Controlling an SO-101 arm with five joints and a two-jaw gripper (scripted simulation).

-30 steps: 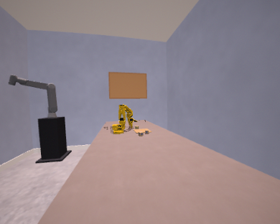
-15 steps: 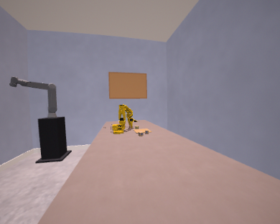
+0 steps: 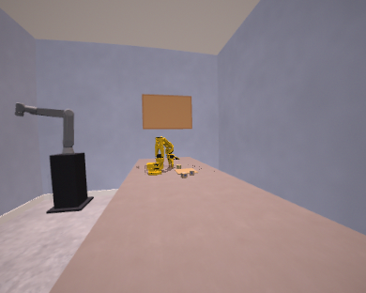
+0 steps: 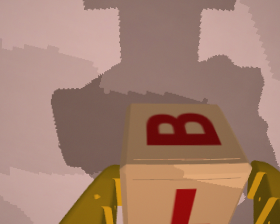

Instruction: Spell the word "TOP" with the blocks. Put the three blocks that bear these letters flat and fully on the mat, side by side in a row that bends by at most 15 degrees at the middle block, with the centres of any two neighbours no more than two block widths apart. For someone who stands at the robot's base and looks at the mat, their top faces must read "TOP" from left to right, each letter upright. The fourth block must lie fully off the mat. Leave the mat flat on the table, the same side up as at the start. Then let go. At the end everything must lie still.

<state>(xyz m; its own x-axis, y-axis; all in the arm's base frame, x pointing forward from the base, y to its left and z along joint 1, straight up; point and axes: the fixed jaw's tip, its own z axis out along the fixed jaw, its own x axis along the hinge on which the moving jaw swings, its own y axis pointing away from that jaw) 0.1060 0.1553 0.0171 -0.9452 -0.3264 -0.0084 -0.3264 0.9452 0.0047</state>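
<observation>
In the wrist view a tan block [image 4: 184, 172] stands between my yellow fingers. One side face shows a red B and the top face part of another red letter. Both fingers touch the block's sides, so the gripper is closed on it. The block rests on or just above the pinkish table, with its shadow behind it. In the exterior view the yellow arm [image 3: 162, 157] is small and far away. The orange mat [image 3: 186, 171] lies to its right, with small blocks [image 3: 185, 176] at the mat's near edge. Their letters are too small to read.
A long pinkish table runs from the camera to the arm. A grey arm on a black pedestal [image 3: 68, 180] stands on the floor at the left. An orange board [image 3: 167, 112] hangs on the back wall.
</observation>
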